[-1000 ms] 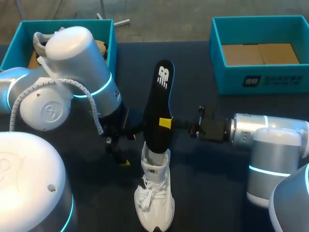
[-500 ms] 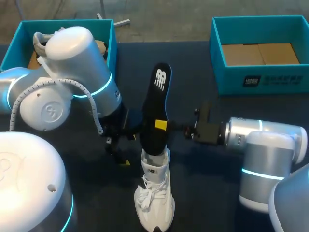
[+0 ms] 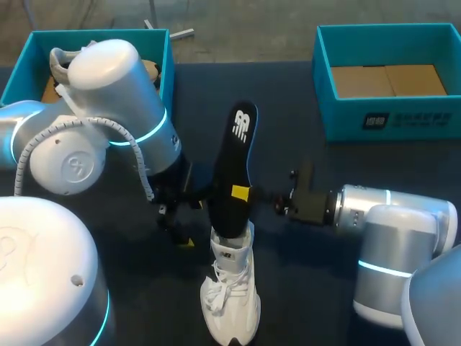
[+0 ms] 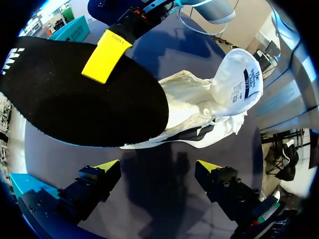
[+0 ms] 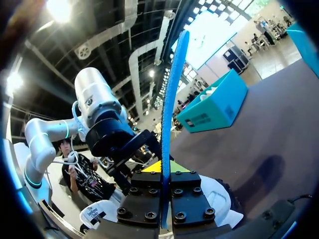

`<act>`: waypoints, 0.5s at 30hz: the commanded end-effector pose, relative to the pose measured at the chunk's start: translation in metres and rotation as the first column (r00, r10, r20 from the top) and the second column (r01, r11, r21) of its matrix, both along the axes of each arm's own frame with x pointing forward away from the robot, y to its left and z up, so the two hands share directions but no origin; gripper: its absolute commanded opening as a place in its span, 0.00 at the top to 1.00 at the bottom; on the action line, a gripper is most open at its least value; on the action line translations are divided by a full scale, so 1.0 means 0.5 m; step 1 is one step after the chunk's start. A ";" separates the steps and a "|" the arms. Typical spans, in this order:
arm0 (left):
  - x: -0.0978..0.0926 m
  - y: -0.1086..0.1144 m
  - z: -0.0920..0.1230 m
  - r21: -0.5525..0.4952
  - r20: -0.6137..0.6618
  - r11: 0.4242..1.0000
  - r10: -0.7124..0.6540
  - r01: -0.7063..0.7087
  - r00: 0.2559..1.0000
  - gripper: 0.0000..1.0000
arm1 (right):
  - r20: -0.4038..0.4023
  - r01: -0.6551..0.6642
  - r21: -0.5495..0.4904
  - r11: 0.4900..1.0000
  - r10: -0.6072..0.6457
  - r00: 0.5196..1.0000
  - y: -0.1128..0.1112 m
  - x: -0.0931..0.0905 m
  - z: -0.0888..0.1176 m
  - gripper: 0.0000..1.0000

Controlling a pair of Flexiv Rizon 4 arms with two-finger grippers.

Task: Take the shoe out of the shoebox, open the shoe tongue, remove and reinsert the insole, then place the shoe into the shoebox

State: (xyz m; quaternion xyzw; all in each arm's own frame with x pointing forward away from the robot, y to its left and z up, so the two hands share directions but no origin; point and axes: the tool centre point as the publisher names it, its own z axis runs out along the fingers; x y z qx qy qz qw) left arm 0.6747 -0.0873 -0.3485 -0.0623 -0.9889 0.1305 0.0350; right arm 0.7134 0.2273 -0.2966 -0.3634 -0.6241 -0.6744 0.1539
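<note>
A white shoe stands upright on the dark table, toe toward the near edge, its tongue pulled open. A black insole rises steeply, with its lower end just above the shoe's opening. My right gripper is shut on the insole's middle; in its own wrist view the insole shows edge-on between the pads of the right gripper. My left gripper is open beside the shoe and holds nothing. In the left wrist view the shoe and insole lie just ahead of the left gripper.
A teal shoebox at the back left is mostly hidden by my left arm. A second teal box with a cardboard floor stands at the back right. The table is dark.
My right arm has moved slightly down and left, lowering the insole toward the shoe. The left arm and the shoe have stayed where they were.
</note>
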 end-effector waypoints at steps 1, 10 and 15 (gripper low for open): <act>-0.001 -0.001 -0.002 0.002 0.001 1.000 0.001 -0.001 1.000 0.00 | 0.004 0.006 0.004 1.000 -0.006 1.000 -0.003 -0.011 -0.005 1.00; -0.001 -0.001 -0.002 0.002 0.001 1.000 0.001 -0.001 1.000 0.00 | 0.009 -0.001 0.011 1.000 0.001 1.000 -0.004 -0.014 -0.018 1.00; -0.001 -0.001 -0.002 0.002 0.001 1.000 0.001 -0.001 1.000 0.00 | 0.014 -0.010 0.007 1.000 0.010 1.000 -0.003 -0.011 -0.018 1.00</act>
